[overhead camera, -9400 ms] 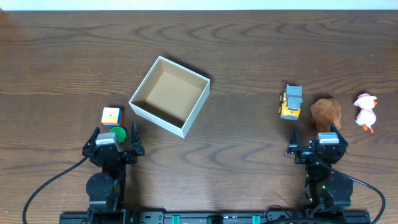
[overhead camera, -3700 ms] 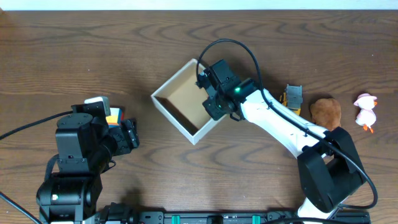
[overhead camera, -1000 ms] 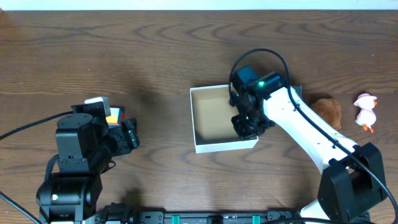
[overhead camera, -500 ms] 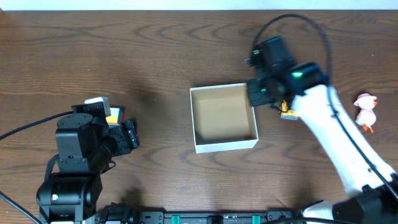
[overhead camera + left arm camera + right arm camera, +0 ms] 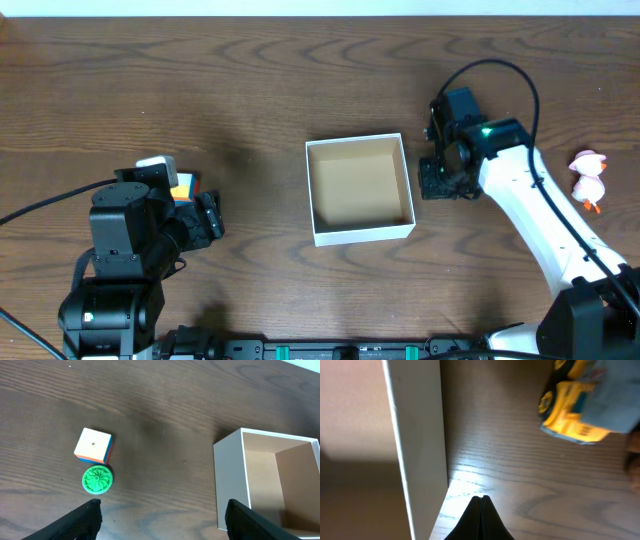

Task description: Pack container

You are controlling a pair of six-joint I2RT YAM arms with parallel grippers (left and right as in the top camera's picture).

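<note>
The container [image 5: 365,233], a square white box with a tan inside, sits empty at the table's middle. Its white wall shows in the left wrist view [image 5: 230,485] and the right wrist view [image 5: 418,435]. My right gripper [image 5: 437,186] is shut with nothing in it, low over the bare wood just right of the container's right wall; its closed tips [image 5: 481,498] lie beside that wall. A yellow toy truck [image 5: 577,412] lies just beyond. My left gripper [image 5: 162,515] hangs open above the table, holding nothing, left of the container.
A multicoloured cube [image 5: 93,445] and a green disc [image 5: 97,479] lie on the wood ahead of the left gripper. A white and pink duck toy [image 5: 587,180] lies at the far right. The right arm [image 5: 530,220] covers the truck from overhead.
The right gripper left the container's right wall, swung up and right, then came down just outside that wall. The container and the left arm have stayed still over the last second.
</note>
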